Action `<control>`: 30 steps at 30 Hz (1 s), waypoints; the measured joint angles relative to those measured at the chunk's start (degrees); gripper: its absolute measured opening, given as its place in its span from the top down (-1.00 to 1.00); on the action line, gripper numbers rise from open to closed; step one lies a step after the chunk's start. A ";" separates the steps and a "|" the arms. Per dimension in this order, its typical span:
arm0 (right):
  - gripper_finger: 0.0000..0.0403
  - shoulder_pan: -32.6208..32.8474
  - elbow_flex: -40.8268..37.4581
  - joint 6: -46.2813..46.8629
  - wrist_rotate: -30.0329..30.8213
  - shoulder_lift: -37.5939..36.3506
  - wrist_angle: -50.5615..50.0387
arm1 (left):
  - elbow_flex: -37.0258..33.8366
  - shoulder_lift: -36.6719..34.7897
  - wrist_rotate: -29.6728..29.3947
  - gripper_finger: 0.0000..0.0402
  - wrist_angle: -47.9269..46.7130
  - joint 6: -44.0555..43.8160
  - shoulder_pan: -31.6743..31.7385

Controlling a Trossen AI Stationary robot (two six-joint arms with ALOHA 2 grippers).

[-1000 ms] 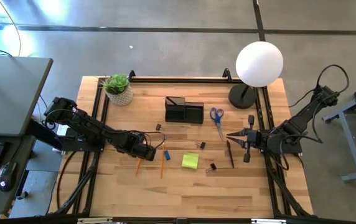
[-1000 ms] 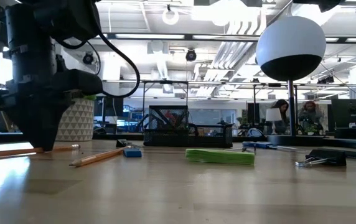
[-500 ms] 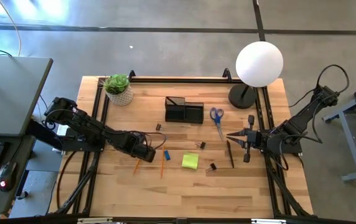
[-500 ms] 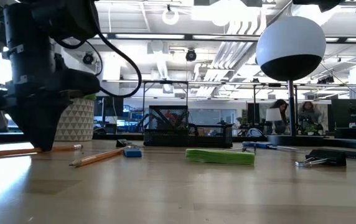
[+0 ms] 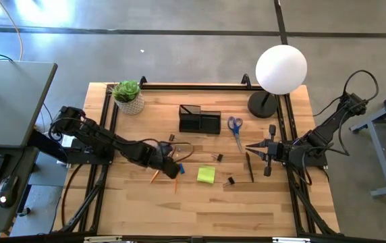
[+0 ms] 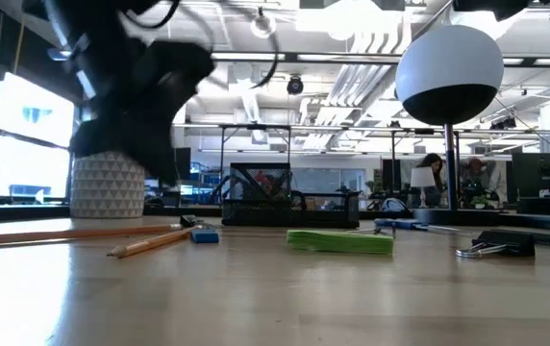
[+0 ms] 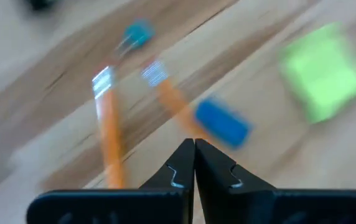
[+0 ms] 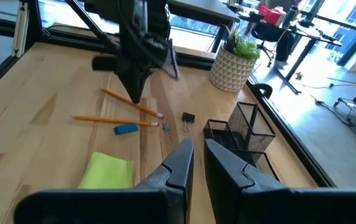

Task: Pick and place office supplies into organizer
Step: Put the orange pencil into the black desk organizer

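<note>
From above, the left gripper [image 5: 171, 167] sits left of centre over two pencils [image 5: 154, 177], the organizer [image 5: 200, 120] higher up at centre; the right gripper [image 5: 252, 148] waits at right, almost closed and empty. At table level, both pencils lie flat at lower left. The left wrist view shows its fingers [image 7: 179, 169] pinched together on nothing, a blue piece [image 7: 223, 122] beyond. A closed, empty approach risks shoving the pencils aside.

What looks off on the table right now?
The left gripper is shut on nothing and hangs above the two orange pencils, which lie flat on the table. Otherwise nothing stands out.
</note>
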 joint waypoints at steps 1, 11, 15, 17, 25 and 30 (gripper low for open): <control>0.84 0.00 0.00 0.11 -0.01 0.00 -0.37 | 0.83 0.00 -0.58 1.00 1.56 2.06 0.04; 0.84 0.00 0.00 1.67 -0.02 0.00 -2.31 | 8.16 -0.22 -3.36 0.98 -5.42 12.66 0.08; 0.84 0.00 0.00 2.31 -0.02 0.00 -2.35 | 8.20 -0.22 -2.02 0.97 -17.32 8.25 0.04; 0.84 0.01 0.00 2.34 -0.02 0.00 -2.36 | 7.35 -0.21 -1.47 0.97 -20.05 5.65 0.02; 0.84 0.00 0.00 2.55 -0.08 0.02 -2.21 | 6.50 5.38 -0.04 0.63 -14.88 3.49 0.04; 0.84 0.00 0.00 2.55 -0.15 0.07 -2.34 | 6.40 10.36 -0.14 0.38 -15.35 2.85 0.04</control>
